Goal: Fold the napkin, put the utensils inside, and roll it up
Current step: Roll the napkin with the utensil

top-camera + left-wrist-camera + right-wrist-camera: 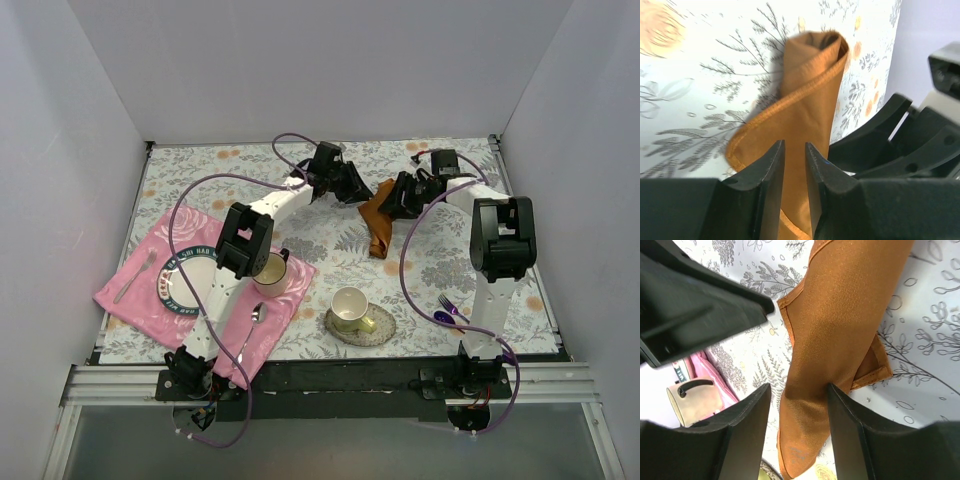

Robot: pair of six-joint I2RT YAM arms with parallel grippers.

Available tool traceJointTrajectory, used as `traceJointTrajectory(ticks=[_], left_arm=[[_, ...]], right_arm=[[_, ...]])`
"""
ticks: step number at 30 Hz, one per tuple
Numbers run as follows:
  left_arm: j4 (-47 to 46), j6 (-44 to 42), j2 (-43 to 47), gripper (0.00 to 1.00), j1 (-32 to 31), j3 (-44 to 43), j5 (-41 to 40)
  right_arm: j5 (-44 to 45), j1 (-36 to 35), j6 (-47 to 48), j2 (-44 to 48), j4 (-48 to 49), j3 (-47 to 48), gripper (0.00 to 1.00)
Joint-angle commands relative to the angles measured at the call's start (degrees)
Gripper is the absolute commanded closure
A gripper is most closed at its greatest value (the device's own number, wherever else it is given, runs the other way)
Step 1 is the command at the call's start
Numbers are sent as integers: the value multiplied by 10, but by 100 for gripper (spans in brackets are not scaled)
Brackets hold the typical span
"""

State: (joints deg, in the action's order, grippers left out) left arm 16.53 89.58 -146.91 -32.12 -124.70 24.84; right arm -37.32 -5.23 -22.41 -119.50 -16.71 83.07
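The rust-orange napkin lies bunched into a long narrow strip on the flowered tablecloth at the back centre. My left gripper hovers at its left upper end. In the left wrist view the fingertips stand a narrow gap apart, with the napkin showing through the gap. My right gripper is over the strip. In the right wrist view it is partly open above the napkin, not touching it. The purple fork and dark blue spoon lie by the right arm's base. The orange knife is partly visible.
A pink cloth at the left front holds a plate, a beige mug, a silver spoon and a silver fork. A cup stands on a saucer at the front centre. White walls enclose the table.
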Motion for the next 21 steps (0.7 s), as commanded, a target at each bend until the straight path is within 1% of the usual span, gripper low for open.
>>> traceJointTrajectory(ticks=[1, 5, 8, 10, 12, 13, 16, 17, 21], left_arm=[[1, 9, 66, 80, 7, -3, 20], [0, 11, 58, 84, 7, 5, 32], [2, -4, 59, 85, 6, 14, 28], [5, -15, 53, 86, 6, 17, 30], [16, -23, 49, 87, 5, 17, 28], [20, -33, 43, 87, 5, 17, 26], [35, -45, 36, 88, 1, 22, 22], [35, -48, 35, 88, -1, 25, 14], [38, -55, 25, 89, -8, 23, 9]], right_arm=[[8, -13, 16, 7, -33, 40, 44], [6, -13, 11, 23, -47, 47, 43], [6, -14, 6, 30, -58, 50, 43], [22, -12, -2, 41, -58, 46, 43], [53, -12, -4, 44, -70, 53, 43], [67, -12, -3, 45, -99, 60, 42], [117, -13, -3, 56, -133, 65, 41], [139, -14, -5, 60, -138, 56, 40], [182, -33, -10, 85, -136, 13, 34]])
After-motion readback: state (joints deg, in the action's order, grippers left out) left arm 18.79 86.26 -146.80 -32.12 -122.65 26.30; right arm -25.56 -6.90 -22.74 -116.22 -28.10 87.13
